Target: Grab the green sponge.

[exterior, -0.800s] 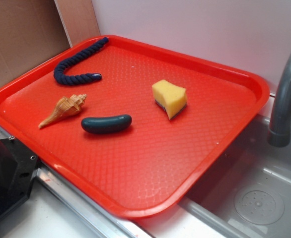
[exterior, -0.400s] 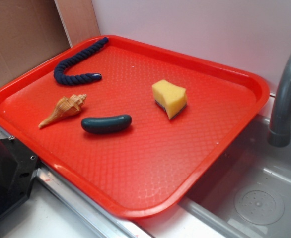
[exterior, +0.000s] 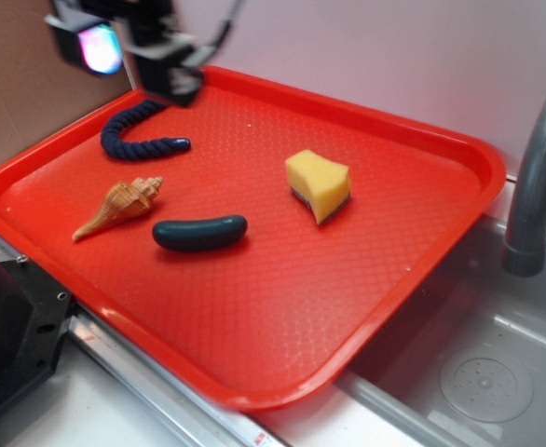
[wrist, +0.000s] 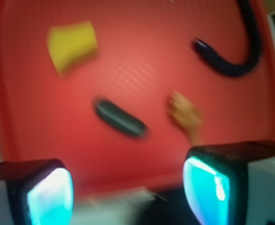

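One green sponge [exterior: 318,184] lies free at the tray's [exterior: 254,317] two o'clock: light, soft foam (likely compressible); grip across its curved sides. Tool [wrist: 128,187] hovers apart, empty.

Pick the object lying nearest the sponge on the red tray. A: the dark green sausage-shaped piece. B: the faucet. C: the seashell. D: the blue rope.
A: the dark green sausage-shaped piece lies closest to the green sponge; the seashell and blue rope sit farther off.

a kitchen-style sink setup: a grey faucet [exterior: 537,177] over a steel sink basin [exterior: 478,372].
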Robot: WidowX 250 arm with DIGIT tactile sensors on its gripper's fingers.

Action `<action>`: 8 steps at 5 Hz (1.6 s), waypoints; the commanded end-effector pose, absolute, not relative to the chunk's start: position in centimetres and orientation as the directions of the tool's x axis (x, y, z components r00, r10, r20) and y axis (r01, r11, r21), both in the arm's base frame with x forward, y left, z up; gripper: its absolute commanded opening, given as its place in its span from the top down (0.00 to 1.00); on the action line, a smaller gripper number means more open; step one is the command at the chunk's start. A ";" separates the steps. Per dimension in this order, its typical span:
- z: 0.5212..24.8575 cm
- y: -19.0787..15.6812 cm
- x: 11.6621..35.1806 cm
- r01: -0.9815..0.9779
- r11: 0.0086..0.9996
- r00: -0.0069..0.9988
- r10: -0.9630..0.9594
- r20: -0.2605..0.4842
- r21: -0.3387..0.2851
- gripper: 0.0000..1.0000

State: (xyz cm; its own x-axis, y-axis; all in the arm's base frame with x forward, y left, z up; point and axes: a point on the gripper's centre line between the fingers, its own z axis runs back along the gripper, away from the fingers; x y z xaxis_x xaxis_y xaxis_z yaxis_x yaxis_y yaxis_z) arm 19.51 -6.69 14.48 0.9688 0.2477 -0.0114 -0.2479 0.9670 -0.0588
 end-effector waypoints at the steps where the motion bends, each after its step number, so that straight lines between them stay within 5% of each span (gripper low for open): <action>1: 11.2 -7.9 26.9 -0.558 0.798 0.797 0.592 0.119 -0.227 0.00; 4: 2.5 -9.7 28.7 -0.543 0.838 0.835 0.545 0.073 -0.044 0.00; 5: 2.4 -9.3 28.9 -0.484 0.875 0.869 0.484 0.102 -0.025 1.00; 7: 10.5 -2.7 26.6 -0.304 0.941 0.951 0.309 0.015 -0.148 1.00; 8: 15.6 0.5 24.9 -0.247 0.961 0.968 0.250 0.009 -0.122 1.00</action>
State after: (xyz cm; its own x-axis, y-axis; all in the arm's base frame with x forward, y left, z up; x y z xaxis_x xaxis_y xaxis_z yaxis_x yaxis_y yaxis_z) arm 23.10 -0.68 13.46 0.9678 0.2450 -0.0577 -0.2501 0.9617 -0.1120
